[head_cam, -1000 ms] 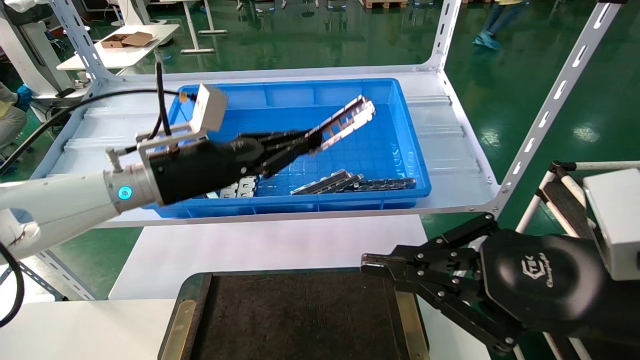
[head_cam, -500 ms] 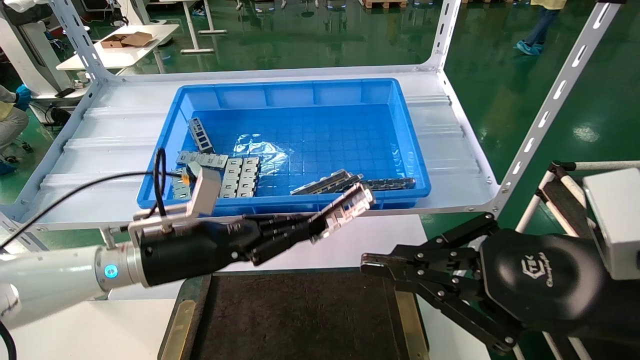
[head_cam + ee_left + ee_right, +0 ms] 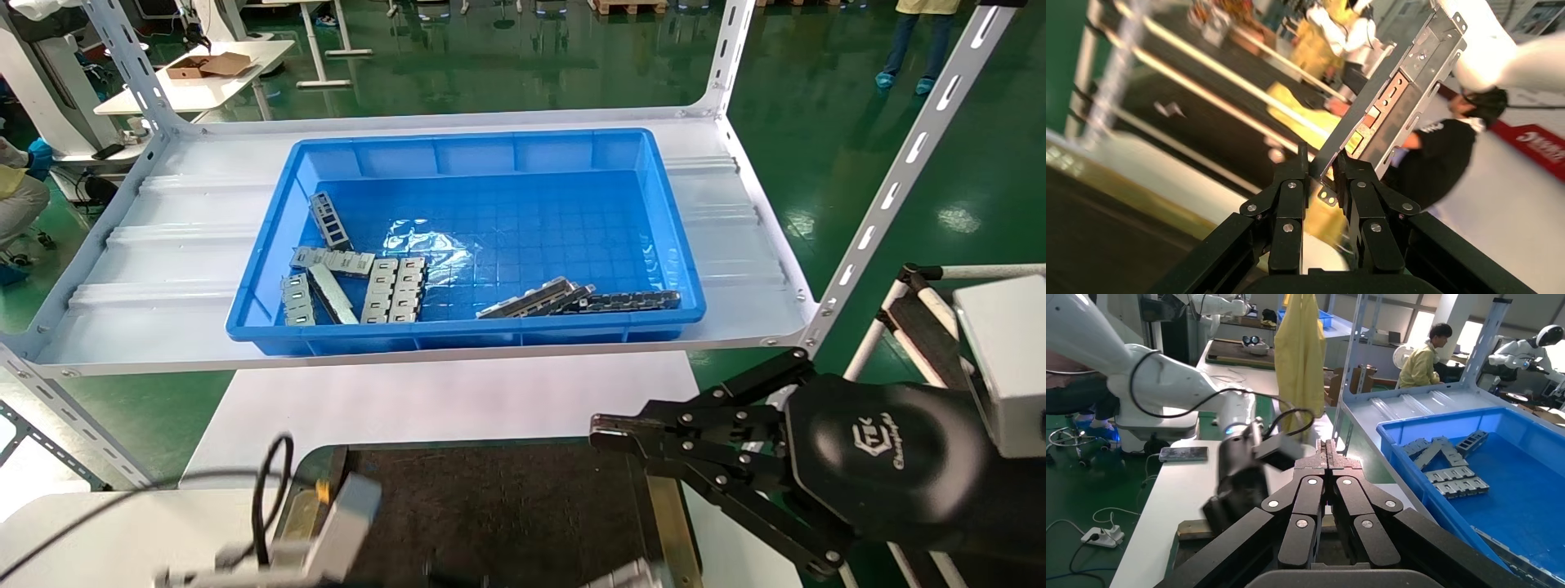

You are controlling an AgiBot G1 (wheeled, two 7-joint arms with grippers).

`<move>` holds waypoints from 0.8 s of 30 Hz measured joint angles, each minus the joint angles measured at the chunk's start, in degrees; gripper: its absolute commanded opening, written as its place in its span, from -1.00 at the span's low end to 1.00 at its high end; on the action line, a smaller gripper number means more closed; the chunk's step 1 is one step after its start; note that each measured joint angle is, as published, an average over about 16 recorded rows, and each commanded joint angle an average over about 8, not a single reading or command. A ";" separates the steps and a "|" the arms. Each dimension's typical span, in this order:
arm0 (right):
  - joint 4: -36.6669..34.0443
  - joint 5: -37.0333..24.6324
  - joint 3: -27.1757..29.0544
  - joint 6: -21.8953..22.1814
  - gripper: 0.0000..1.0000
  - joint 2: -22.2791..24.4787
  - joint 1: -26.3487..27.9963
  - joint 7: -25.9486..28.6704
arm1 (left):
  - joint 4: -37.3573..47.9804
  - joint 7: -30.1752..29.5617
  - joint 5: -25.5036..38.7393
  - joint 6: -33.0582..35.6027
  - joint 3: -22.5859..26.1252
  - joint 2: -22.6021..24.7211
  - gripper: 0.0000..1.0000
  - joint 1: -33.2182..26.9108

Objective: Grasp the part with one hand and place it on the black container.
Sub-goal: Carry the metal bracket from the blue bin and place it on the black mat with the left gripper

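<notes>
Silver-grey channel part [image 3: 1395, 101] sitting clamped at its lower end between left gripper [image 3: 1321, 174] fingers, rest of strip sticking out free. In head view left gripper is dropping out of bottom edge, over near end of black container [image 3: 507, 506]; likely carrying part low for set-down on mat. Part not yet resting on mat as far as visible. Right gripper [image 3: 609, 433] idling beside container's right edge, fingers pressed together, holding nothing. More strips lying in blue bin [image 3: 482, 159].
</notes>
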 measured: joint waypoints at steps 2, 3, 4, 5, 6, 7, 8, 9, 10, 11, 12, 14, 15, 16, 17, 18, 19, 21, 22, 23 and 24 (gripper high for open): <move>0.00 0.00 0.00 0.00 -1.00 0.00 0.00 0.00 | -5.55 -2.99 -0.53 -3.03 0.18 -1.56 -1.00 3.82; 0.00 0.00 -0.01 0.00 -1.00 0.00 0.00 0.00 | -7.98 -4.39 -0.58 -4.73 0.23 -2.24 -1.00 5.56; 0.00 0.01 -0.01 0.00 -1.00 0.00 0.00 0.00 | -10.23 -5.74 -0.49 -6.59 0.25 -2.86 -1.00 7.19; 0.00 0.01 -0.01 0.00 -1.00 0.00 0.00 0.00 | -12.30 -7.03 -0.27 -8.56 0.25 -3.41 -1.00 8.73; 0.00 0.01 -0.01 0.00 -1.00 0.00 0.00 -0.01 | -14.14 -8.25 0.07 -10.62 0.24 -3.86 -1.00 10.13; 0.00 0.01 -0.01 0.01 -1.00 0.01 0.00 -0.01 | -15.89 -9.45 0.49 -12.80 0.23 -4.27 -1.00 11.47; 0.00 0.01 -0.02 0.01 -1.00 0.01 0.00 -0.01 | -17.50 -10.60 0.99 -15.04 0.22 -4.62 -1.00 12.70; 0.00 0.01 -0.02 0.01 -1.00 0.01 0.00 -0.01 | -19.02 -11.75 1.53 -17.32 0.24 -4.93 -1.00 13.88; 0.00 0.01 -0.02 0.01 -1.00 0.01 0.00 -0.01 | -20.46 -12.92 2.16 -19.65 0.28 -5.20 -1.00 15.01; 0.00 0.01 -0.02 0.01 -1.00 0.01 0.01 -0.01 | -21.76 -14.08 2.84 -21.93 0.36 -5.44 -1.00 16.04; 0.00 0.02 -0.02 0.01 -1.00 0.01 0.01 -0.01 | -22.94 -15.26 3.56 -24.18 0.48 -5.63 -1.00 16.99; 0.00 0.02 -0.03 0.01 -1.00 0.01 0.01 -0.01 | -24.97 -17.71 5.12 -28.52 0.85 -5.88 -1.00 18.61; 0.00 0.02 -0.03 0.01 -1.00 0.01 0.01 -0.01 | -25.80 -18.96 5.91 -30.57 1.10 -5.95 -1.00 19.28; 0.00 0.02 -0.03 0.01 -1.00 0.01 0.01 -0.02 | -26.54 -20.28 6.72 -32.56 1.39 -5.97 -1.00 19.88; 0.00 0.02 -0.03 0.01 -1.00 0.01 0.01 -0.02 | -27.16 -21.60 7.53 -34.42 1.71 -5.94 -1.00 20.37; 0.00 0.02 -0.03 0.01 -1.00 0.01 0.01 -0.02 | -27.71 -22.94 8.34 -36.21 2.07 -5.89 -1.00 20.79; 0.00 0.02 -0.04 0.02 -1.00 0.01 0.01 -0.02 | -28.18 -24.33 9.15 -37.93 2.46 -5.78 -1.00 21.14; 0.00 0.03 -0.04 0.02 -1.00 0.02 0.01 -0.02 | -28.88 -27.15 10.73 -41.02 3.35 -5.47 -1.00 21.60; 0.00 0.03 -0.04 0.02 -1.00 0.02 0.01 -0.02 | -29.13 -28.61 11.53 -42.45 3.85 -5.27 -1.00 21.72; 0.00 0.03 -0.04 0.02 -1.00 0.02 0.01 -0.02 | -29.31 -30.05 12.29 -43.75 4.36 -5.04 -1.00 21.77; 0.00 0.03 -0.05 0.02 -1.00 0.02 0.01 -0.02 | -29.43 -31.50 13.04 -44.96 4.90 -4.79 -1.00 21.77</move>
